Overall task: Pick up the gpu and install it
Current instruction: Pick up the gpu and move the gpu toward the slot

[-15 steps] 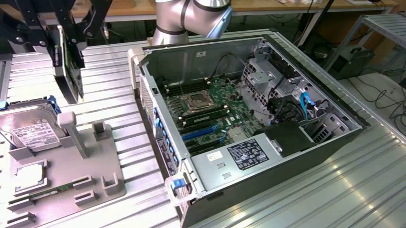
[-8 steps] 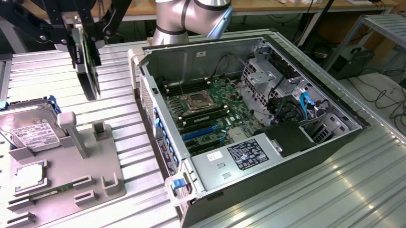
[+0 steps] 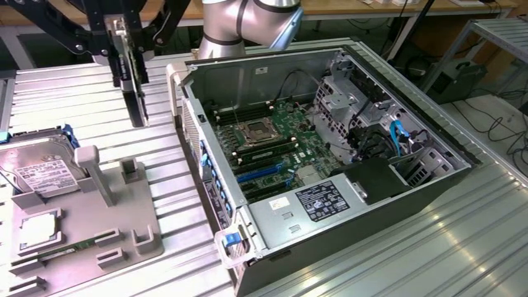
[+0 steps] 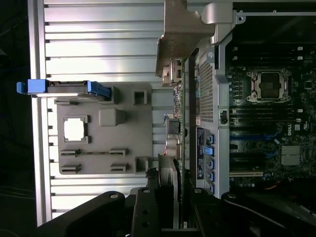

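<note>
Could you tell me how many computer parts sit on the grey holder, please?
3: the hard drive at one end, the processor chip beside it, the memory stick beyond that. None seems hidden.

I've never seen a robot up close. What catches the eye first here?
The open black computer tower, its green motherboard bared, lies across the exterior view's right. At that view's upper left the black claw grips a thin black circuit card hanging above the ribbed metal table. A grey parts tray sits lower left.
</note>
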Robot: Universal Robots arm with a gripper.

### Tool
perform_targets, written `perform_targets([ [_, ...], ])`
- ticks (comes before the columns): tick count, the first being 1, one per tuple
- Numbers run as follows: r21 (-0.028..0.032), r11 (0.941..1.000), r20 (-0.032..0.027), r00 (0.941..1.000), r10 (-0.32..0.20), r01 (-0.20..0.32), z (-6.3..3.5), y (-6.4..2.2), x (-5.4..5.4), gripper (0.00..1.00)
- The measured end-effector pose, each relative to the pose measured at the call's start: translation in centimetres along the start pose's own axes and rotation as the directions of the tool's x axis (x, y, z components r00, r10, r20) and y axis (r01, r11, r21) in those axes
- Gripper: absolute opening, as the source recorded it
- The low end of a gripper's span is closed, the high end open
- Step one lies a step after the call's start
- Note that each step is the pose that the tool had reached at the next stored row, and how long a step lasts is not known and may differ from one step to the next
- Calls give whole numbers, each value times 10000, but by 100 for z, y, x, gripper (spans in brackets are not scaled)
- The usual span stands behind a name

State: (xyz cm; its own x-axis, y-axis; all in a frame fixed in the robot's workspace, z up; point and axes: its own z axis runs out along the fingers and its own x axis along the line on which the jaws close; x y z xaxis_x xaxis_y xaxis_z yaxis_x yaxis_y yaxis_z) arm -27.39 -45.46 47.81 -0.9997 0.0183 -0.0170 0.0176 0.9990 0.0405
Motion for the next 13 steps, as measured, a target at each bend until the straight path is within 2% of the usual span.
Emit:
perform_targets([
  [6,-1,10000,0,10000,-1,1,3,2,-129,28],
  [11,0,10000,0,10000,-1,1,7,6,-372,28],
  [13,0,10000,0,10000,0,0,8,7,-413,28],
])
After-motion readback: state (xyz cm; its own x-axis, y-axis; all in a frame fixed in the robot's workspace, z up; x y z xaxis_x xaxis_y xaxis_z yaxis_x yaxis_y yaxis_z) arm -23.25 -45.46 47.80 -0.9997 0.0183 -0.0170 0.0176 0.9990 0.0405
